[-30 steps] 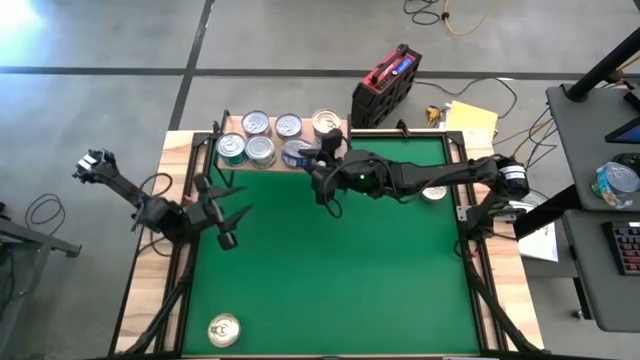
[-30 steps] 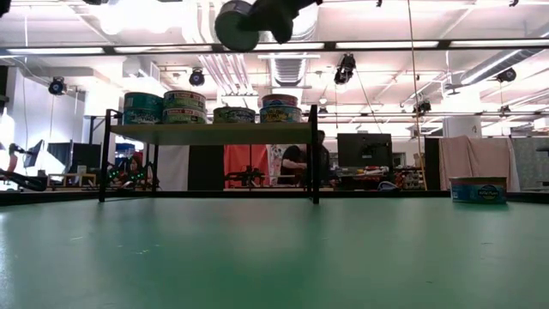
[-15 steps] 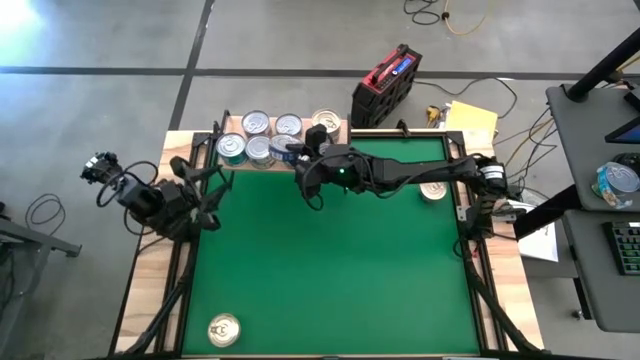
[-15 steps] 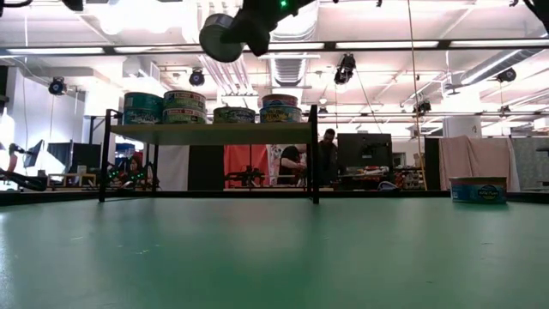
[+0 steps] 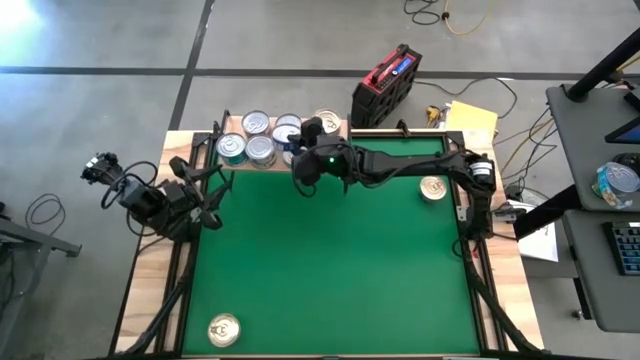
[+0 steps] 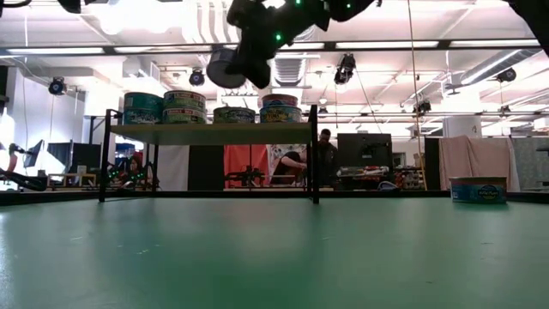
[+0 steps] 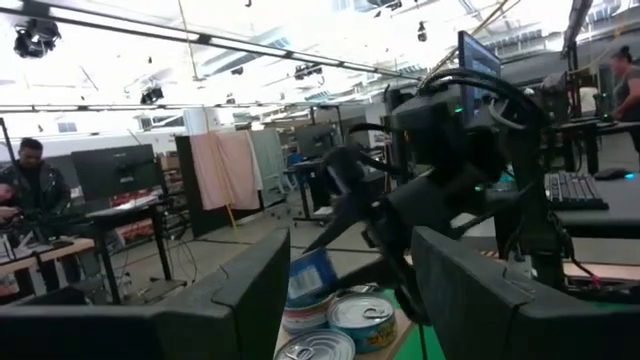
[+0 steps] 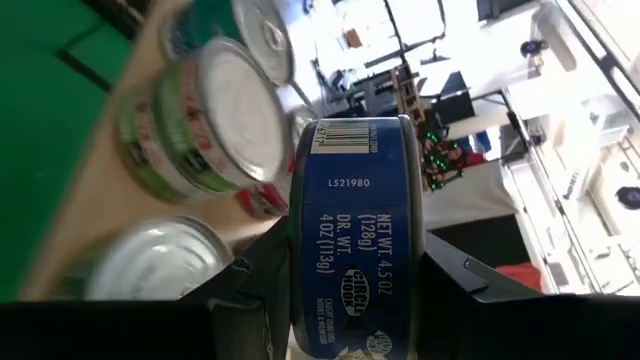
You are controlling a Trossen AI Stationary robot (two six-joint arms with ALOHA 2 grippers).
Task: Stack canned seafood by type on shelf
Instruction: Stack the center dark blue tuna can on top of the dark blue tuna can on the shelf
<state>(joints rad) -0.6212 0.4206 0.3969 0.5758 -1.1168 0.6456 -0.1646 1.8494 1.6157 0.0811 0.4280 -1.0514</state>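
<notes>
The right gripper [image 8: 345, 275] is clamped on a blue-sided tin [image 8: 348, 230], held on its edge between the two dark fingers, with the barcode and the weight print facing the wrist camera. In the high view this gripper [image 5: 303, 160] is at the far edge of the green mat [image 5: 330, 270], reaching from the right side over the near edge of the shelf [image 5: 335, 127]. From the low view the held tin [image 6: 225, 67] hangs well above the shelf board [image 6: 210, 130], higher than the tins already standing there. The tins on the shelf [image 5: 258, 138] stand close together in two rows, and some are stacked two high [image 6: 165, 107]; they fill most of the left and middle part of the board, so little free room remains there, and the held tin is over the right part of this group. The left gripper [image 5: 207, 195] waits at the left edge of the mat, just near the left end of the shelf, and its fingers [image 7: 250, 290] stand apart with nothing between them. Two more tins lie on the mat, well apart from all else: one gold-topped tin [image 5: 223, 329] near the front left corner, and one tin [image 5: 434, 187] near the right edge under the right arm. The middle of the mat is open.
</notes>
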